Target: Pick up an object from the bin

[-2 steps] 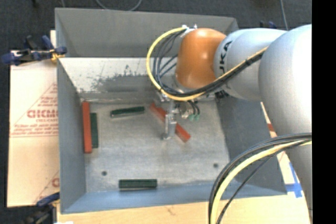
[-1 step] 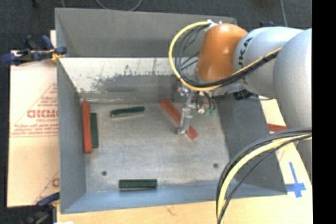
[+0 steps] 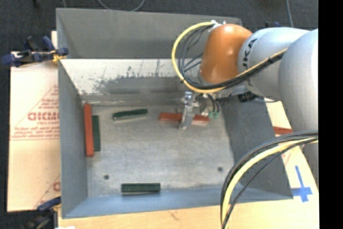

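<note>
Red bar (image 3: 169, 116) is the piece the gripper (image 3: 184, 125) sits on. It lies flat on the floor of the grey bin (image 3: 118, 35), right of the middle and toward the far wall, poking out on both sides of the gripper.

Going from the left: there's a long orange-red stick (image 3: 88, 130) running along the left wall, with a dark green stick (image 3: 96, 133) lying right up against it. Next comes a green bar (image 3: 130, 113), a bit tilted, near the back and apart from the red bar. Another dark green bar (image 3: 140, 187) lies flat close to the near wall, well away from everything else.

The gripper meets the red bar about mid-length. Honestly can't tell if it's clamped or released. The orange wrist cover (image 3: 225, 53) and cables hang above it on the right.
</note>
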Robot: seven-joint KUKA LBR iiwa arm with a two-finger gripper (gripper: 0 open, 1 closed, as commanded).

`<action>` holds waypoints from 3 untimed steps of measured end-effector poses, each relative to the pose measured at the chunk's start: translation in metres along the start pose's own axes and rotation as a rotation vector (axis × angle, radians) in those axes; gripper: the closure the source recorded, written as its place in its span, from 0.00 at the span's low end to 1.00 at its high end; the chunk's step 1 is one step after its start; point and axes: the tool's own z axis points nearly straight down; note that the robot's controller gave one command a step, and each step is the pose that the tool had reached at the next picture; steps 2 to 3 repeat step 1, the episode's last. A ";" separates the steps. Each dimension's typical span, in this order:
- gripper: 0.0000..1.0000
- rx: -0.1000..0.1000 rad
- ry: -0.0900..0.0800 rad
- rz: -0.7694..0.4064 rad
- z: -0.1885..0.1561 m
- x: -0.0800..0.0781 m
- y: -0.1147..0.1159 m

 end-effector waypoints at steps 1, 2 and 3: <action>1.00 -0.001 -0.007 0.034 -0.140 -0.009 0.003; 1.00 -0.001 -0.007 0.034 -0.140 -0.009 0.003; 1.00 -0.001 -0.007 0.034 -0.140 -0.009 0.003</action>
